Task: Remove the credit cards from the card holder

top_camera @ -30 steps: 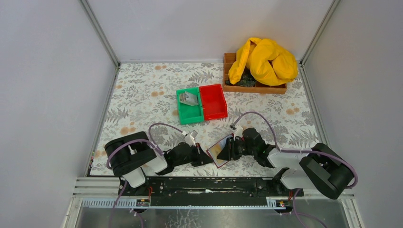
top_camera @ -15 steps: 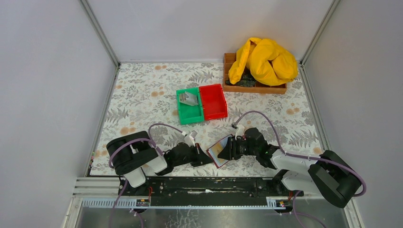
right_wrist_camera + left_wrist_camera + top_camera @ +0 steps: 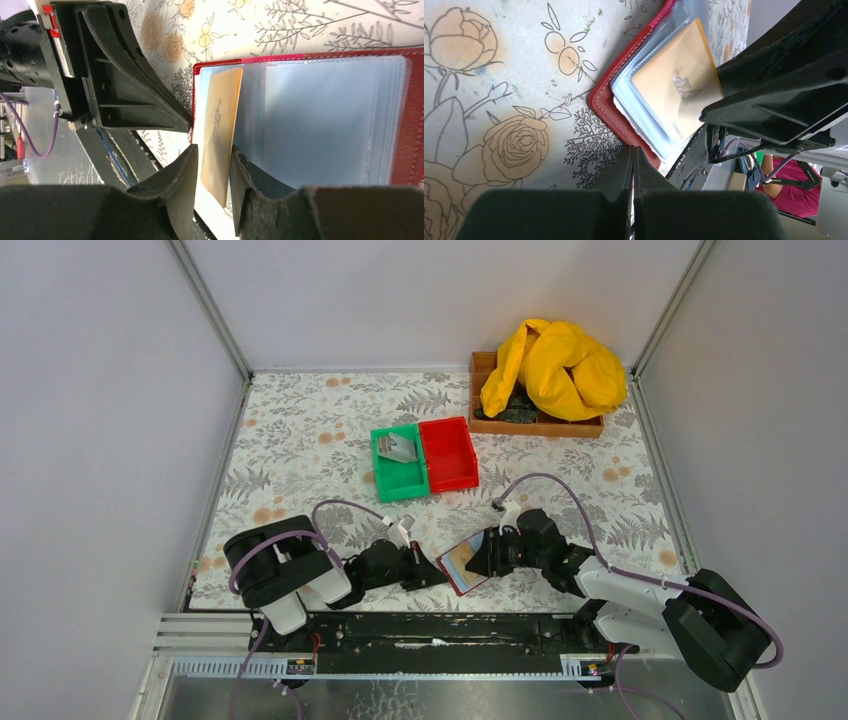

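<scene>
The dark red card holder (image 3: 453,578) lies open and tilted at the table's near edge between the arms, its clear sleeves up. My left gripper (image 3: 438,573) is shut on its red border (image 3: 610,112), jaws pressed together (image 3: 633,150). A tan/gold credit card (image 3: 220,125) sticks up out of the sleeves, also seen in the left wrist view (image 3: 674,85). My right gripper (image 3: 212,147) straddles this card, fingers a little apart, one finger (image 3: 245,170) against it and a gap at the other. More credit cards (image 3: 399,448) lie in the green bin (image 3: 384,478).
A red bin (image 3: 448,454) adjoins the green one mid-table. A wooden tray (image 3: 480,368) with a yellow cloth (image 3: 555,365) stands at the back right. The metal base rail (image 3: 420,630) runs just in front of the holder. Grey walls enclose the floral table.
My right arm has drawn back slightly to the right and the card holder is still tilted. The left arm has hardly moved.
</scene>
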Controlling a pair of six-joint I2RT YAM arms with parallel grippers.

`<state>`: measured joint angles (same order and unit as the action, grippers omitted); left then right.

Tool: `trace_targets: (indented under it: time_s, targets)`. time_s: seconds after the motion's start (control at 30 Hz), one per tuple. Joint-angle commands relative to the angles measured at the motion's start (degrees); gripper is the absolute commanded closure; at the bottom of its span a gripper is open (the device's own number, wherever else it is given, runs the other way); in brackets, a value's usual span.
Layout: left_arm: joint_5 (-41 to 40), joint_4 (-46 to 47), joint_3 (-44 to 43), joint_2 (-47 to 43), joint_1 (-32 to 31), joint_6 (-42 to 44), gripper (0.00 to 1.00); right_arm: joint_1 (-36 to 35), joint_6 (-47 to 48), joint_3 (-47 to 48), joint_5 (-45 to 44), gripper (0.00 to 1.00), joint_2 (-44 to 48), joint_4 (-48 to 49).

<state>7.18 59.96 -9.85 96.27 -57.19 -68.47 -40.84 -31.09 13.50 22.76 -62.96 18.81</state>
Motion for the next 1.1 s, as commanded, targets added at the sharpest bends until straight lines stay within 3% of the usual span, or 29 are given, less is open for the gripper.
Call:
trace_targets:
  time_s: [0.0,0.3,0.47,0.87,1.07]
  targets:
    - [-0.13,-3.51,0.80,1.62,0.69,2.26,1.00,1.30,1.39,1.99,-2.18,0.65,2.21,-0.95]
    - [0.21,-3.20,1.36,0.06,0.94,2.62,1.00,1.82,-1.30,0.69,3.21,0.69,-0.93,5.19]
    - [-1.81,-7.93,1.87,-4.32,0.96,3.49,1.00,1.75,-4.97,-0.35,10.29,0.65,-6.32,14.41]
    - [-5.28,-22.75,-2.26,-11.38,4.16,8.80,1.00,1.73,-8.64,-3.80,11.84,0.66,-9.48,23.02]
    - [-6.14,-24.19,-2.37,-12.66,5.00,9.04,1.00,1.74,-10.14,-5.22,10.86,0.67,-10.52,26.02]
